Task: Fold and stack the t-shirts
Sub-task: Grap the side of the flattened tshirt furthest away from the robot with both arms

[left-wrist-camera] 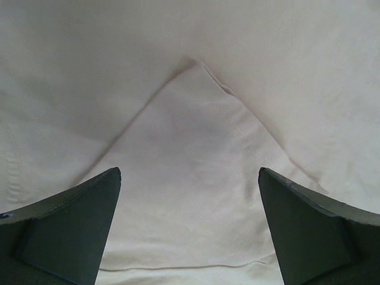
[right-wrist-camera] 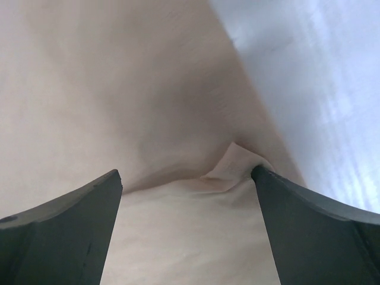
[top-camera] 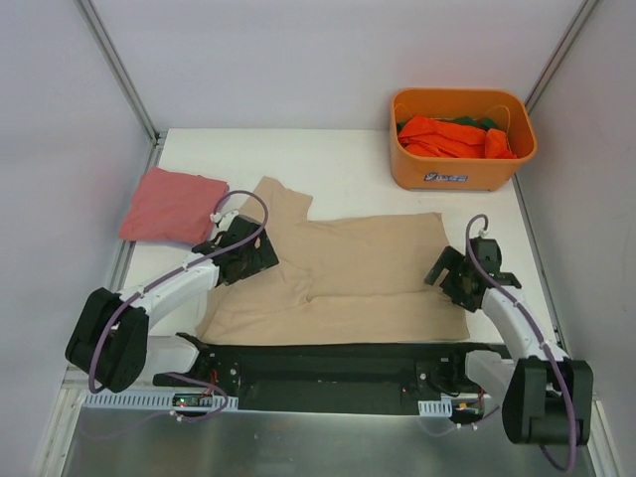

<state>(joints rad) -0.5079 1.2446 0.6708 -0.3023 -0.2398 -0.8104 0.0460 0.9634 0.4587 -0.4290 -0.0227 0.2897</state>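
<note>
Left gripper [left-wrist-camera: 190, 172] and right gripper [right-wrist-camera: 187, 172], both spread wide over the beige shirt [top-camera: 358, 268], should each pinch what looks like a folded edge fully before lifting together.

Both arms wear white link shells [top-camera: 179, 281] between bulky black joint housings [top-camera: 104, 338], and a thin purple cable [top-camera: 266, 219] loops out just behind each tool and runs back along the arm. The left tool [top-camera: 256, 260] and right tool [top-camera: 447, 270] are black. Seen close, their fingers [left-wrist-camera: 71, 225] are dark, matte wedges tapering to blunt tips.
</note>
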